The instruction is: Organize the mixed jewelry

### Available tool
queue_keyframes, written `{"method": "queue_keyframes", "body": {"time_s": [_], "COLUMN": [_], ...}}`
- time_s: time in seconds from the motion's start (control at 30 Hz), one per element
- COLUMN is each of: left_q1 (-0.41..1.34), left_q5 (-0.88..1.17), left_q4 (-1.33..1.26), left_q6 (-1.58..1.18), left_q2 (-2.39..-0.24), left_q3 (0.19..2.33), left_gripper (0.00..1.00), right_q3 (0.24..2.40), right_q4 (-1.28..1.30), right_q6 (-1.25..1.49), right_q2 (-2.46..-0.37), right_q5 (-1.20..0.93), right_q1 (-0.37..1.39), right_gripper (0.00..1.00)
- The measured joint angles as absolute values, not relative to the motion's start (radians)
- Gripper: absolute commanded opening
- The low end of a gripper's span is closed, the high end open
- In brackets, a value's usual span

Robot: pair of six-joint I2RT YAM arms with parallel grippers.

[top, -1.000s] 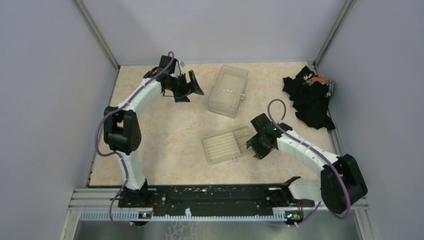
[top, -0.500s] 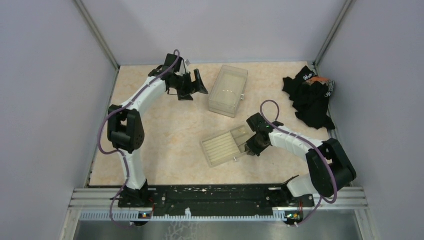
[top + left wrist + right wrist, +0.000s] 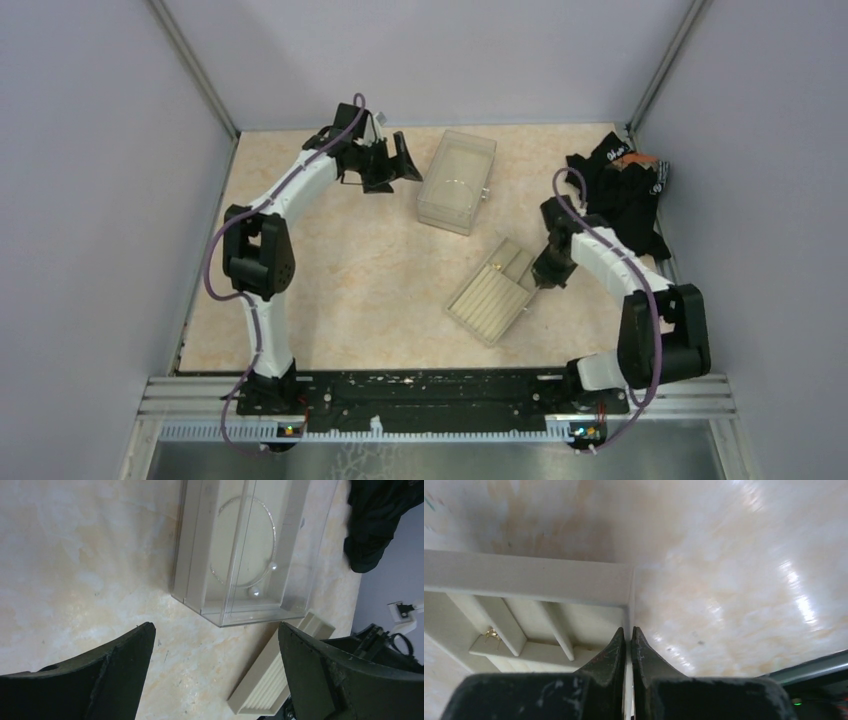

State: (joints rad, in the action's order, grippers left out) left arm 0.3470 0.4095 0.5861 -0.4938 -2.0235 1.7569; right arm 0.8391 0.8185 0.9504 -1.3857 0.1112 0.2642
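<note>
Left pincer (image 3: pixel 392 165) hovers at the far left of the desk (image 3: pixel 330 280), jaws wide apart, holding nothing, just beside the clear box (image 3: pixel 457 181). Bare desk shows between its fingers in the left wrist view.

The clear box sits far centre, its long edges askew to the back wall. The silvery loop (image 3: pixel 273 535) lies inside it, with two small pale beads (image 3: pixel 254 592) near its lower edge.

A strip of bare desk separates the box from the beige tray (image 3: pixel 492 292), which lies diagonally at centre. Broad bare desk lies to its left.

Right pincer (image 3: pixel 628 630) is clamped together on the thin wall at the tray's right corner. A tiny gold piece (image 3: pixel 489 634) rests in one tray compartment.

Black cloth heap (image 3: pixel 620 195) sits at the far right wall, near the right arm.
</note>
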Motion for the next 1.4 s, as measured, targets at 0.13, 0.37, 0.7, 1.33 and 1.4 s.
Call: {"method": "queue_keyframes", "body": {"time_s": [0.13,0.37,0.7,1.33,1.4], "left_q1": [0.347,0.356,0.362,0.374,0.374], "left_q5": [0.427,0.437,0.439,0.503,0.508], "left_q4": [0.575,0.554,0.546,0.498,0.493], "left_q6": [-0.480,-0.442,-0.384,-0.309,-0.307], "left_q2": [-2.060,-2.141,-2.222,-2.231,-2.235], "left_q3": [1.819,1.940,2.015,1.953,1.947], "left_gripper": [0.99,0.99,0.99,0.99,0.99], "right_q3": [0.962,1.228,1.687,2.278,2.281], "right_q4": [0.905,0.964,1.028,1.216,1.224], "right_q6": [0.737,0.491,0.402,0.402,0.403], "right_q2": [-1.400,-1.606,-1.949,-2.317,-2.320], "right_q5": [0.120,0.095,0.058,-0.044,-0.061], "right_q1": [0.105,0.008,-0.043,-0.043,-0.044], "right_gripper": [0.00,0.00,0.00,0.00,0.00]}}
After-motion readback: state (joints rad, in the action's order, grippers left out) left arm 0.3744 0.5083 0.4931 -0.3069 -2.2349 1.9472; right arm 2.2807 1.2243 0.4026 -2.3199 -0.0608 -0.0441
